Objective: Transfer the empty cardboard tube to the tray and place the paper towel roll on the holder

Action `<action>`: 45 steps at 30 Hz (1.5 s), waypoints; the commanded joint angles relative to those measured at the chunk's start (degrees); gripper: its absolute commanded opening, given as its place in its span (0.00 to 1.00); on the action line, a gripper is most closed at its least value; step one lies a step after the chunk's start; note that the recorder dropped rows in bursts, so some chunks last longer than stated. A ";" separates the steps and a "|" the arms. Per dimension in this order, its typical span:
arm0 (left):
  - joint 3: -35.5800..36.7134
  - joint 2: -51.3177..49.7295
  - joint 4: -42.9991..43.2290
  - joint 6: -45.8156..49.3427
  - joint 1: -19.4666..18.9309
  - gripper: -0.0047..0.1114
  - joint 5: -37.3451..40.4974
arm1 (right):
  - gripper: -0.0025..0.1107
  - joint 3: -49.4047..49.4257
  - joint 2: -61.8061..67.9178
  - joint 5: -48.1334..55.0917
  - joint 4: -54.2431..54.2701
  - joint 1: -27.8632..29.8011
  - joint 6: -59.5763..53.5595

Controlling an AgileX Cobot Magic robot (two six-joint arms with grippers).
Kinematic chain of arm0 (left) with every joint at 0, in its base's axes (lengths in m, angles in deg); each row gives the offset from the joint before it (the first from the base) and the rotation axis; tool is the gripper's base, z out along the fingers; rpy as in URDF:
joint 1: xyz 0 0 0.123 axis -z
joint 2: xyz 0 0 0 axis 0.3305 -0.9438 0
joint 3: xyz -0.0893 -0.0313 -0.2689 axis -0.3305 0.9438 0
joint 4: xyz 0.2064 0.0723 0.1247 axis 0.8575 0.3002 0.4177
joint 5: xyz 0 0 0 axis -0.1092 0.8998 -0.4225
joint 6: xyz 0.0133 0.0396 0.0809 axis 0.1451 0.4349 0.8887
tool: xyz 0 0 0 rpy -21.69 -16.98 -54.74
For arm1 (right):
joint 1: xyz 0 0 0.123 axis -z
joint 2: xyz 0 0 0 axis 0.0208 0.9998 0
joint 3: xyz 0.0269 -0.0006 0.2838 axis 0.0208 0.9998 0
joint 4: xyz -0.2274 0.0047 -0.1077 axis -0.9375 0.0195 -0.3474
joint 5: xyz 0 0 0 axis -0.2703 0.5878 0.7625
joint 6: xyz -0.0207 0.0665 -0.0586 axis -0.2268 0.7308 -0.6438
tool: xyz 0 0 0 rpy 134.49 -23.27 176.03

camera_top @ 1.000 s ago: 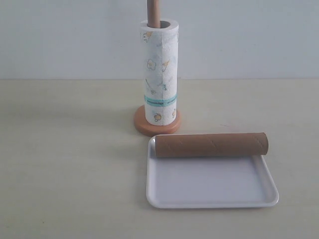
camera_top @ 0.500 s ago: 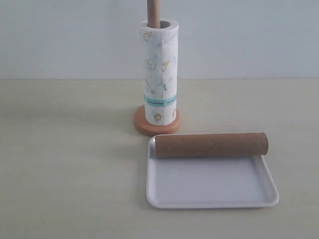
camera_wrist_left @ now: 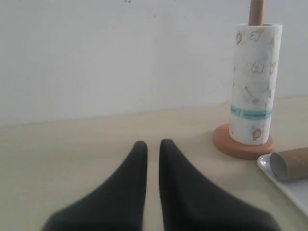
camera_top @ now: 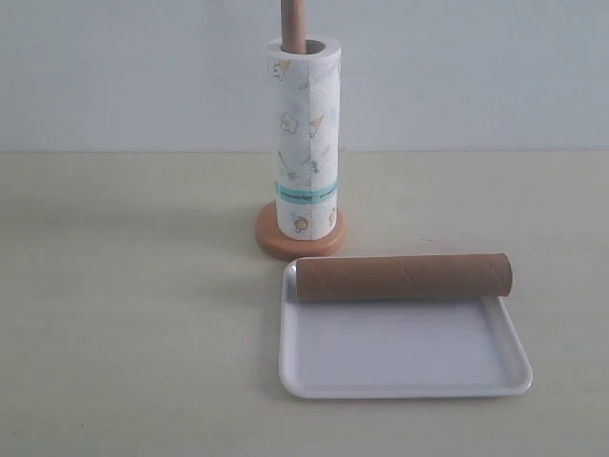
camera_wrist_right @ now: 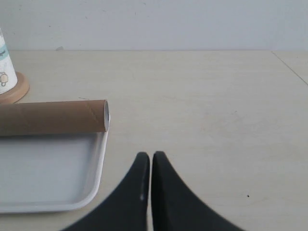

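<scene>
The brown cardboard tube [camera_top: 403,277] lies across the far rim of the white tray [camera_top: 403,371], also seen as the tube [camera_wrist_right: 50,117] on the tray [camera_wrist_right: 48,202]. The printed paper towel roll [camera_top: 306,143] stands upright on the wooden holder [camera_top: 298,243], with the pole [camera_top: 292,24] poking out of its top; the roll [camera_wrist_left: 254,84] and holder base [camera_wrist_left: 240,147] show in the left wrist view too. My left gripper [camera_wrist_left: 153,144] is shut with a thin slit, holding nothing, well away from the holder. My right gripper [camera_wrist_right: 150,156] is shut and empty beside the tray. Neither gripper appears in the exterior view.
A pale beige tabletop [camera_top: 124,314] stretches around the tray and holder, backed by a plain light wall [camera_top: 476,76]. A table edge line [camera_wrist_right: 288,67] runs at one corner in the right wrist view.
</scene>
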 commanded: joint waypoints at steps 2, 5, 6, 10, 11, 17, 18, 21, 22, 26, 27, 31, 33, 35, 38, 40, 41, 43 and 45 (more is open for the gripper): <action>4.01 0.55 -0.68 -4.28 -4.96 0.12 -1.36 | 0.03 -0.03 -0.28 -0.66 -0.32 -0.02 0.23; 4.01 0.55 -0.68 -4.28 -7.38 0.12 1.25 | 0.03 -0.03 -0.28 -0.66 -0.32 -0.02 0.23; 4.01 0.55 -0.43 -4.14 -8.14 0.12 1.68 | 0.03 -0.03 -0.28 -0.66 -0.32 -0.02 0.23; 4.01 0.55 -0.43 -2.27 -8.92 0.12 2.78 | 0.03 -0.03 -0.28 -0.66 -0.32 -0.02 0.23; 4.01 0.55 -0.43 -1.17 -8.92 0.12 3.74 | 0.03 -0.03 -0.28 -0.66 -0.32 -0.02 0.23; 4.01 0.55 -0.04 0.29 -8.92 0.12 6.63 | 0.03 -0.03 -0.28 -0.66 -0.32 -0.02 0.23; 4.01 0.55 -0.14 0.05 -8.92 0.12 6.63 | 0.03 -0.03 -0.28 -0.66 -0.32 -0.02 0.23; 4.01 0.55 -0.24 -2.99 -8.92 0.12 6.63 | 0.03 -0.03 -0.28 -0.66 -0.32 -0.02 0.23; 4.01 0.55 -0.24 -4.21 -8.92 0.12 6.63 | 0.03 -0.03 -0.28 -0.66 -0.32 -0.02 0.23; 4.01 0.55 -0.24 -5.94 -8.92 0.12 6.63 | 0.03 -0.03 -0.28 -0.66 -0.32 -0.02 0.23; 4.01 0.55 -0.24 -6.04 -8.92 0.12 6.63 | 0.03 -0.03 -0.28 -0.66 -0.32 -0.02 0.23; 4.01 0.55 -0.24 -6.55 -8.92 0.12 6.63 | 0.03 -0.03 -0.28 -0.66 -0.32 -0.02 0.23; 4.01 0.55 -0.24 -6.55 -8.92 0.12 6.63 | 0.03 -0.03 -0.28 -0.66 -0.32 -0.02 0.23; 4.01 0.55 -0.24 -6.55 -8.92 0.12 6.63 | 0.03 -0.03 -0.28 -0.66 -0.32 -0.02 0.23; 4.01 0.55 -0.24 -6.34 -8.92 0.12 6.63 | 0.03 -0.03 -0.28 -0.66 -0.32 -0.02 0.23; 4.01 0.55 -0.24 -6.34 -8.92 0.12 6.63 | 0.03 -0.03 -0.28 -0.66 -0.32 -0.02 0.23; 4.01 0.55 -0.24 -6.34 -8.92 0.12 6.63 | 0.03 -0.03 -0.28 -0.66 -0.32 -0.02 0.23; 4.01 0.55 -0.24 -6.34 -8.92 0.12 6.63 | 0.03 -0.03 -0.28 -0.66 -0.32 -0.02 0.23; 4.01 0.55 -0.24 -6.34 -8.92 0.12 6.63 | 0.03 -0.03 -0.28 -0.66 -0.32 -0.02 0.23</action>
